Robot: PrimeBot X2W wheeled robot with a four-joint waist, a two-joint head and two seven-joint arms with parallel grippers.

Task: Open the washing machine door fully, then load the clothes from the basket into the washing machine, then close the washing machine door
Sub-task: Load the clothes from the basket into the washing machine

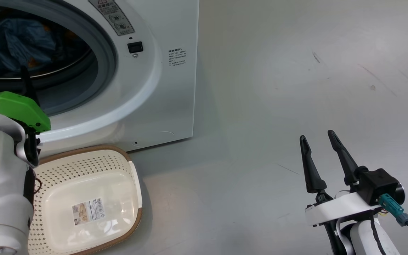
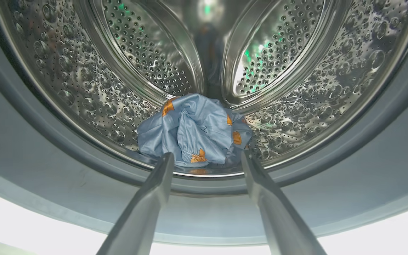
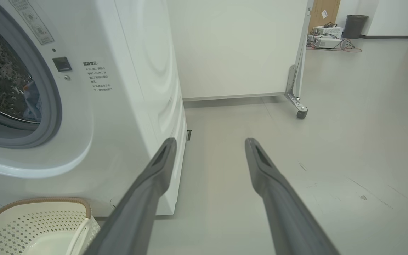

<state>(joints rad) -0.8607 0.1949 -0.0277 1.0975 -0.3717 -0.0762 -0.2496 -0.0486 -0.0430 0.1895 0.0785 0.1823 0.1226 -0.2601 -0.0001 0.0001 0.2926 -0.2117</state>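
While the clothes (image 2: 193, 127) lie bunched at the bottom of the steel drum (image 2: 83, 88) of the washing machine (image 1: 168, 88), the left gripper (image 2: 207, 155) points into the opening, its fingers spread wide with nothing between them and their tips near the fabric. The basket (image 1: 76, 166) sits on the floor (image 1: 296, 71) just before the machine, its bottom bare. The right gripper (image 1: 317, 135) hovers well off to the right, open and holding nothing.
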